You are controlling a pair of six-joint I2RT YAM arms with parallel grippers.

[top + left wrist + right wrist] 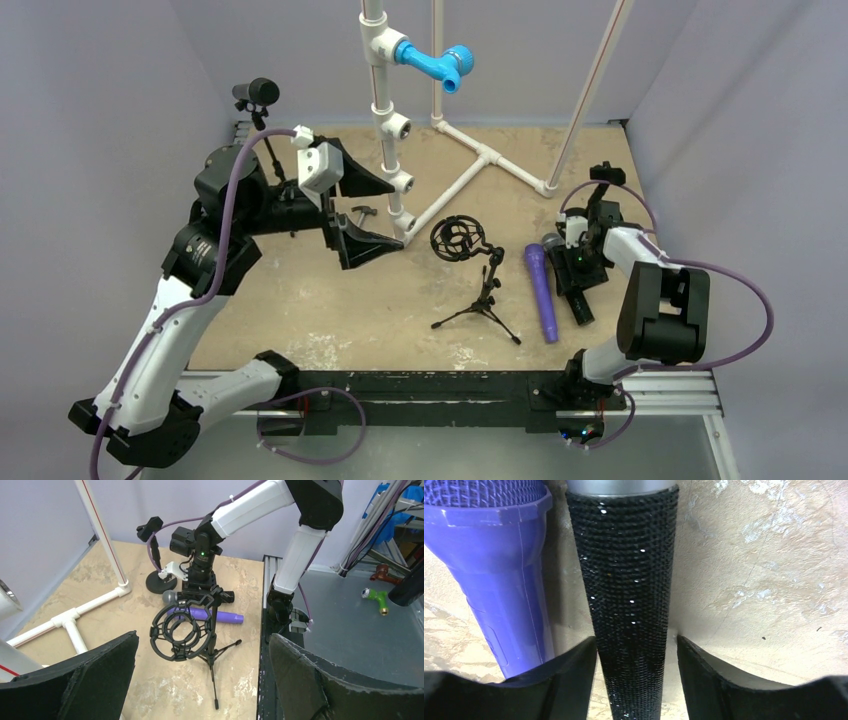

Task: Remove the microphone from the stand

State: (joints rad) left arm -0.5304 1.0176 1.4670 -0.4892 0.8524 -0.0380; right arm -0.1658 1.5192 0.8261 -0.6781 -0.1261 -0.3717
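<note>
The black glitter microphone (629, 580) is out of the stand and lies flat on the table (330, 300), at the right side, with its silver collar and grey head pointing away from the arm bases. Its tapered handle lies between the two fingers of the right gripper (636, 645). The fingers stand apart on either side of the handle. A narrow strip of table shows between the handle and one finger, while the other finger is so close that I cannot tell if it touches.

Just beside it, almost parallel, lies a purple microphone (499, 570). It has a small light mark near its tail that is too small to read, and no other writing can be read on anything here.

The stand (487, 300) is a small black tripod, upright near the middle of the table. Its round shock mount (177, 627) tilts to one side with nothing inside.

The right arm is folded, its elbow high near the right edge, and its wrist is brought low so the gripper points down at the table; a green light shines on the wrist.

The left arm is raised and bent, with its wrist turned toward the stand. The left gripper (362, 212) is spread wide, holds nothing and stays well apart from the stand, near a white pipe frame (385, 130).
</note>
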